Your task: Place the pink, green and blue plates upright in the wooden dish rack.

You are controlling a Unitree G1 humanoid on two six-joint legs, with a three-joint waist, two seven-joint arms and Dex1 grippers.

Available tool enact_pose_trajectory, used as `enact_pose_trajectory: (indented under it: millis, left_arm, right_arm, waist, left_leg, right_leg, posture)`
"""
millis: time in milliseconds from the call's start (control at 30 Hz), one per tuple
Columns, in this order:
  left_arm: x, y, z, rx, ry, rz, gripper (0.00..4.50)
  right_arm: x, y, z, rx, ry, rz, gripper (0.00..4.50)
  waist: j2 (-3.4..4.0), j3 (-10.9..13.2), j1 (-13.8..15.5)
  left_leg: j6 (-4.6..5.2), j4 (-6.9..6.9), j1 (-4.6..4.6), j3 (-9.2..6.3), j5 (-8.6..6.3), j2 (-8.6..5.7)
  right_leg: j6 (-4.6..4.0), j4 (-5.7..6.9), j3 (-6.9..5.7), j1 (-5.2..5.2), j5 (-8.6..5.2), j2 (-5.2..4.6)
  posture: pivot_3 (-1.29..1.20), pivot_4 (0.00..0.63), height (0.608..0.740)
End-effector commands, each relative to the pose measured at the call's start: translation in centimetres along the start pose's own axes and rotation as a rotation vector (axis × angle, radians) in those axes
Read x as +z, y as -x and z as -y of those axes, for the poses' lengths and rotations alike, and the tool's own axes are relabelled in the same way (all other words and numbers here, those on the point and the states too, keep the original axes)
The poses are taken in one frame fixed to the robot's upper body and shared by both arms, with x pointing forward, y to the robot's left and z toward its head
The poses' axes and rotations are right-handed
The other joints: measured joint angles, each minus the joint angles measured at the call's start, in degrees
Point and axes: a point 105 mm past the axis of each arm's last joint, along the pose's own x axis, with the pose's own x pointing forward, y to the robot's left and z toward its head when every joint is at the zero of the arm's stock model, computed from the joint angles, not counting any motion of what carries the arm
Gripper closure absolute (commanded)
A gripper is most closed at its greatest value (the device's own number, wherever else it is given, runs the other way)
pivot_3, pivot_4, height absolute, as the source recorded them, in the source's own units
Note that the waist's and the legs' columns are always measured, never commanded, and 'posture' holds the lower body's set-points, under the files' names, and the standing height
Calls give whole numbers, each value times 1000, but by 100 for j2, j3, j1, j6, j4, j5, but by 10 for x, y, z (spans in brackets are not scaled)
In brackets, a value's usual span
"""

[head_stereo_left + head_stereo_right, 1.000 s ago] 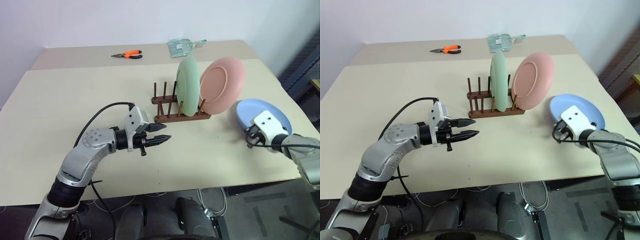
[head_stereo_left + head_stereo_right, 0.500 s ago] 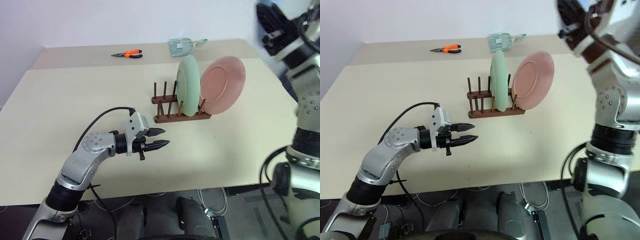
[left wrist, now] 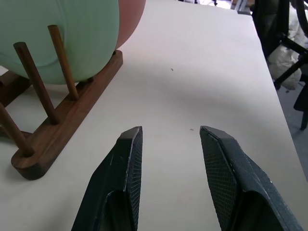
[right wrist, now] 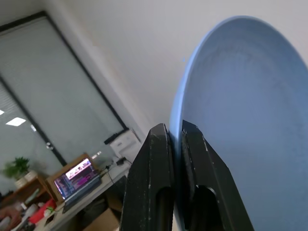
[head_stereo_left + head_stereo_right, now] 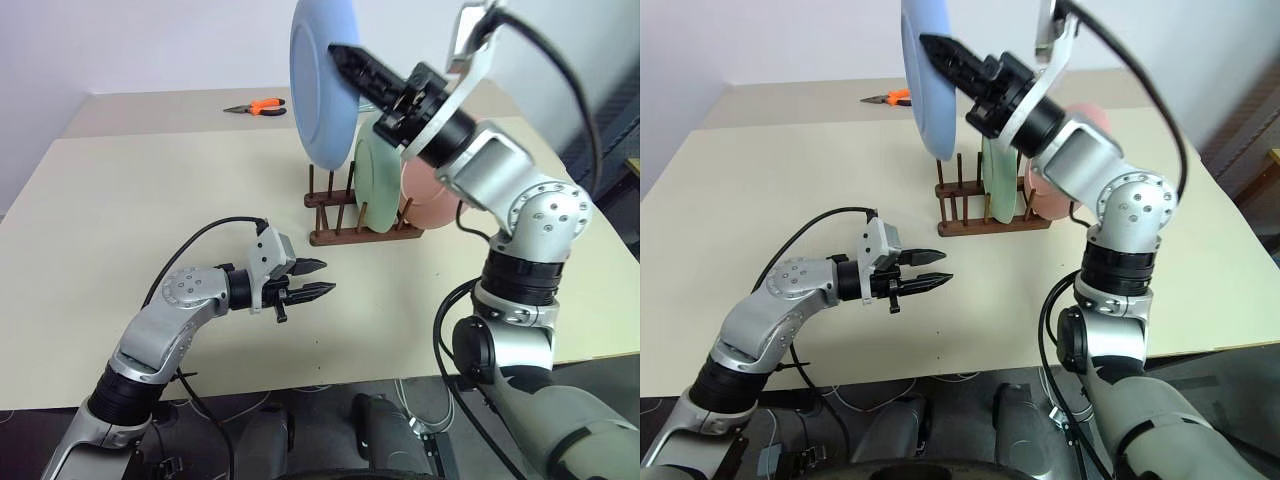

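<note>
Right gripper (image 5: 345,53) clamped on the blue plate's (image 5: 318,90) rim, plate upright at top centre, above the wooden dish rack (image 5: 345,218). Green plate (image 5: 378,192) and pink plate (image 5: 428,205) stand racked (pink mostly hidden). Left gripper (image 5: 312,279) lower left, fingers apart, empty.

No text, label, brand, number or sign can be read on anything here; the small packet (image 5: 352,92) at the tabletop's far edge is too unclear.
</note>
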Motion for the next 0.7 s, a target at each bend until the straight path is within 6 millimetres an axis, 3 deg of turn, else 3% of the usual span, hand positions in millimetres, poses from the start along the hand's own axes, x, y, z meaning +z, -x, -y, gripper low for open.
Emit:
enact_pose_trajectory:
  millis: [33, 200, 467, 600, 700]
  left_arm:
    - [10, 4, 3, 8, -28, 27, 2574]
    - [12, 3, 2, 10, -28, 29, 2574]
    - [12, 2, 4, 9, -26, 28, 2574]
    - [12, 2, 4, 11, -24, 28, 2574]
    - [12, 2, 5, 13, -22, 28, 2574]
  right_arm:
    - [-5, -2, 7, -58, -45, 3, 4421]
    - [-18, 0, 28, -157, -56, -13, 4421]
    - [-22, 4, 52, -256, -27, -19, 4421]
    - [-17, 2, 50, -241, 26, -9, 2967]
    - [-8, -1, 27, -155, 291, -39, 1557]
  waist:
    - [0, 0, -9]
    - [1, 0, -16]
    - [1, 0, -30]
    - [2, 1, -23]
    - [3, 2, -22]
  left_leg:
    - [0, 0, 0, 0, 0, 0]
    - [0, -3, 0, 0, 0, 1]
    - [0, -4, 1, 2, 0, 2]
    - [0, -3, 0, 2, 0, 1]
    - [1, -4, -1, 2, 0, 1]
  right_leg:
    - [0, 0, 0, 0, 0, 0]
    - [0, 0, 0, -2, 0, 2]
    - [0, 2, 0, -4, 0, 4]
    - [1, 1, 0, -3, 0, 3]
    - [1, 0, 0, -3, -1, 3]
  posture:
    - [0, 150, 740]
    - [0, 150, 740]
    - [0, 150, 740]
    - [0, 150, 740]
    - [0, 150, 740]
